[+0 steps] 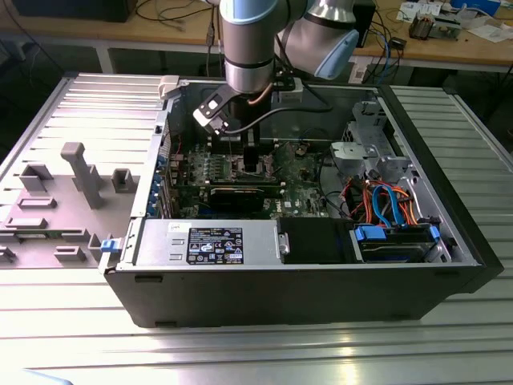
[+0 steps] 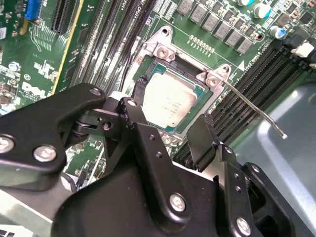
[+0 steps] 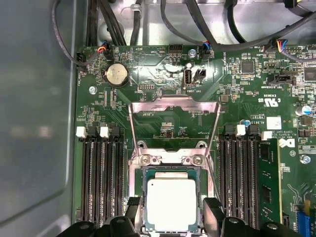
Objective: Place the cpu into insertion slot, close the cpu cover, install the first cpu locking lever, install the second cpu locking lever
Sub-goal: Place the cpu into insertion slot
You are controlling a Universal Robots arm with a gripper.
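Nearest in both wrist views is the black two-fingered metal pincer, open, with one fingertip on each side of the cpu, a small flat square chip with a silvery-grey metal top. A thin gap shows on each side in the first wrist view, so the pincer appears to grip nothing. The cpu lies inside the insertion slot, a square socket with a dark wall and shiny metal rim, near the middle of the green circuit board.

Just beyond it the cpu cover, a thin silver metal frame plate with a cut-out centre, is swung open on its hinge, away from the chip. A thin silver wire locking lever sticks up over the long black memory slots beside the socket.

The risks, as I judge them:
- The fingertips sit low and close to the socket walls, so a sideways drift could nudge the chip askew.
- If the chip is not lying flat and keyed, closing the cover would press it onto the contacts and could damage them.
- The raised lever stands near one finger and could snag it.

Farther out, the exterior view shows the open black computer case lying mid-way along the ribbed metal desk.
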